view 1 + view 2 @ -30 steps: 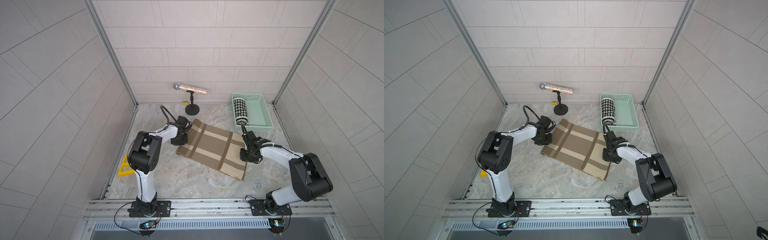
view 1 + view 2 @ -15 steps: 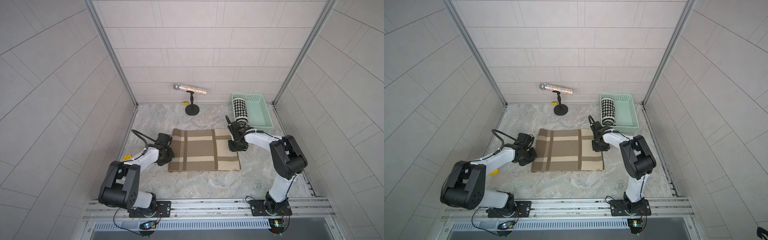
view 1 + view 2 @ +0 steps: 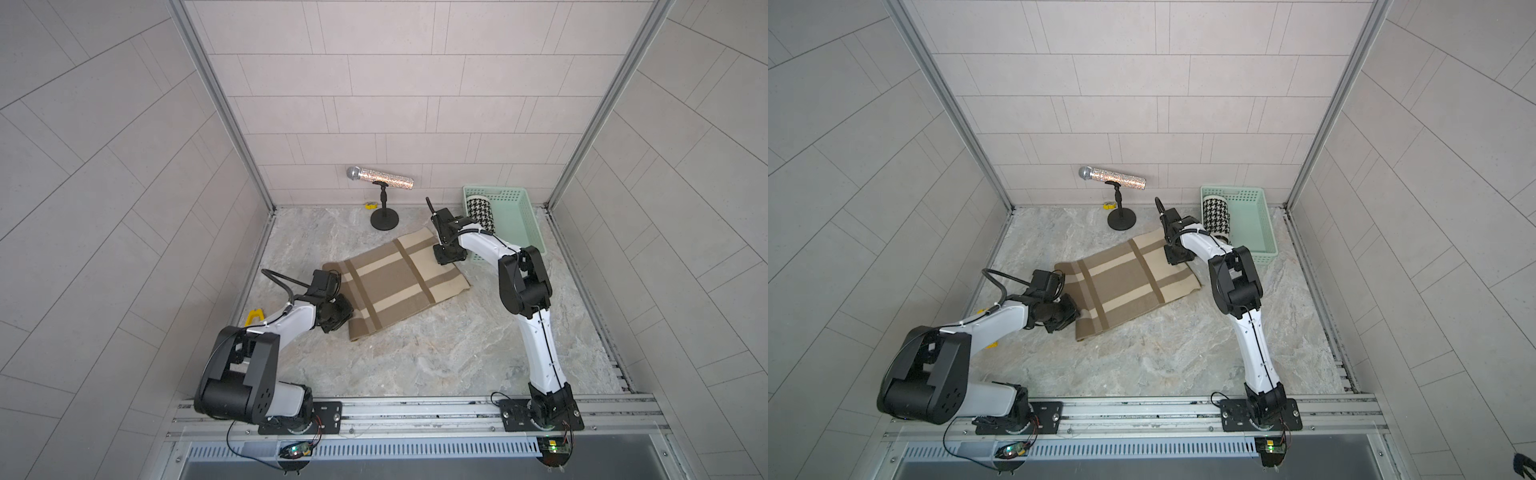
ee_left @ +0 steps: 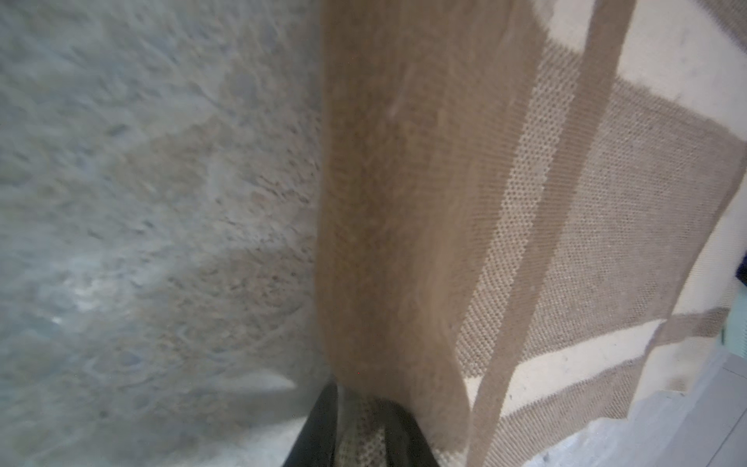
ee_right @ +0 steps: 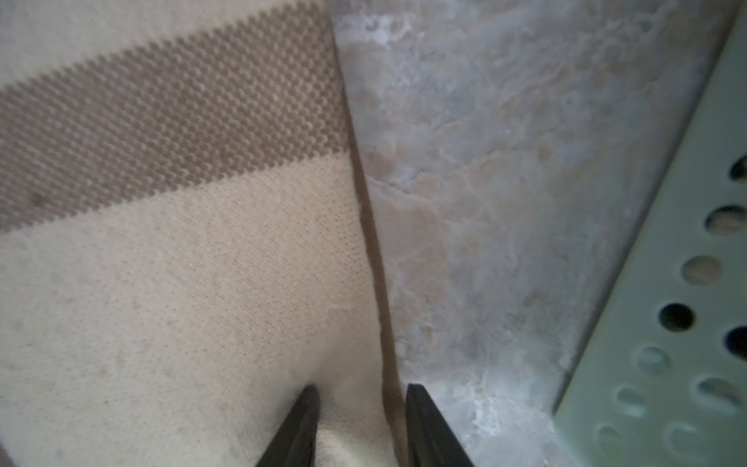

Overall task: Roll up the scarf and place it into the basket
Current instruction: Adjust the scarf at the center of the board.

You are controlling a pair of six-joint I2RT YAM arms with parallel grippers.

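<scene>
1. Marble-patterned grey tabletop (image 3: 415, 357) forms the floor of a booth closed on three sides by pale tiled walls. A metal rail along the near edge carries both arm bases.
2. At the back stands a glittering microphone (image 3: 380, 178) on a black round-footed stand. The mint-green basket (image 3: 519, 220) sits in the far right corner, and a houndstooth roll (image 3: 480, 212) lies along its left wall.
3. The scarf (image 3: 395, 282) is tan with cream bands and darker stripes. In both top views it lies flat and unrolled on the middle of the table, outside the basket and skewed from near left to far right.
4. The left gripper (image 3: 338, 311) meets the scarf's near-left edge. In the left wrist view, cloth fills the narrow gap between its fingers (image 4: 319, 424); whether that cloth is pinched cannot be told.
5. The right gripper (image 3: 446, 257) sits at the scarf's far-right edge, just beside the basket's perforated wall (image 5: 667, 283). In the right wrist view its jaws stand apart astride the hem, one finger over cream cloth and one over bare marble, clamping nothing.
</scene>
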